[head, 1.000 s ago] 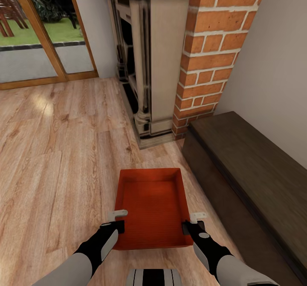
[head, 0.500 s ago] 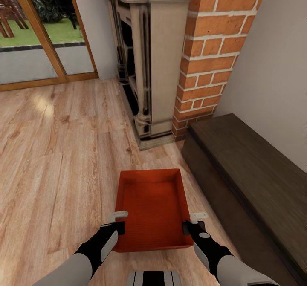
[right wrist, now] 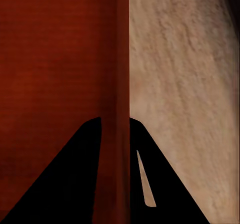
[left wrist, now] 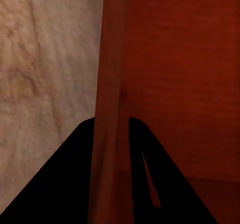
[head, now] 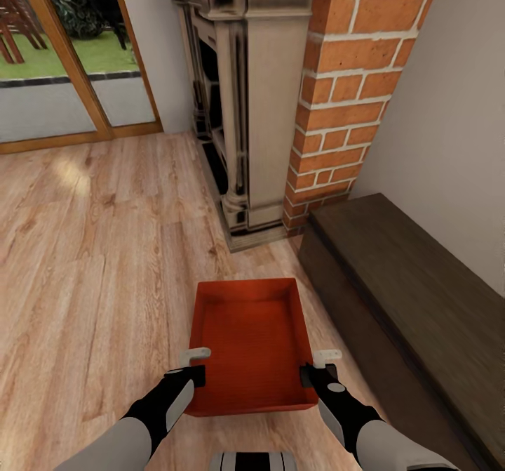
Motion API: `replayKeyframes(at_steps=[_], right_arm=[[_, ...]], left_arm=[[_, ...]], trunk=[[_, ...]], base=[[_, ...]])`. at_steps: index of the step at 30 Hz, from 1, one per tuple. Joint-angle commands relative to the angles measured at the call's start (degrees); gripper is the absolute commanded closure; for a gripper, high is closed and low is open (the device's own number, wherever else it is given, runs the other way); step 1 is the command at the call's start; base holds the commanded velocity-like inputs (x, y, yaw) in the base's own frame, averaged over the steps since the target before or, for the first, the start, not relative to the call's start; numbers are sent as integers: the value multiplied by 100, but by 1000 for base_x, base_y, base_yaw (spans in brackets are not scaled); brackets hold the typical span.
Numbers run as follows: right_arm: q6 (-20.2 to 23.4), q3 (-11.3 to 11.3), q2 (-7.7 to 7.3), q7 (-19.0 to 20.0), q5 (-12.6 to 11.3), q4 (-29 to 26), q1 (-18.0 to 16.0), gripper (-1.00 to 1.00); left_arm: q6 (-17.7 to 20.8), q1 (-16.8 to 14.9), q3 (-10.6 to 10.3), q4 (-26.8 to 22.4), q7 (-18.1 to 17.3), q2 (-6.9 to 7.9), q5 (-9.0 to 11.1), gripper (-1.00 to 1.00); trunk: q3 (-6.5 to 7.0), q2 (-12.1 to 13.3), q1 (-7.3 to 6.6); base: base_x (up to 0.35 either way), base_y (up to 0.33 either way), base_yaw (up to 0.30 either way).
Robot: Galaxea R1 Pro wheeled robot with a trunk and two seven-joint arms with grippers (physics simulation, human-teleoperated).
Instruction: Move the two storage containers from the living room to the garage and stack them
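As view rises, both hands still grip container (head: 252, 341).

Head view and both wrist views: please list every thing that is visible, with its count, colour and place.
storage container: one, orange-red, held between both grippers over the wood floor
wood floor: one, light planks, under and left of the container
fireplace: one, beige and dark surround, red brick side, ahead
low cabinet: one, dark brown, along the right wall
glass door: wood-framed, far left, garden behind
left gripper: one, black, shut on the container's left wall
right gripper: one, black, shut on its right wall
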Motion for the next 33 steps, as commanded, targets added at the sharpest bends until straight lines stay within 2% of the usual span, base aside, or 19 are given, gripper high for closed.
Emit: replayKeyframes(at_steps=[1,33], right_arm=[[-19,-65,-15,-52,48,5,-4,100],[-21,-62,-9,-50,48,5,-4,100]], left_arm=[[49,-1,-33,-13,297,15,-63,100],[48,-1,-8,-4,294,22,-61,100]], trunk=[[15,40,-23],[589,1324,-726]], base=[[0,0,0],[0,0,0]])
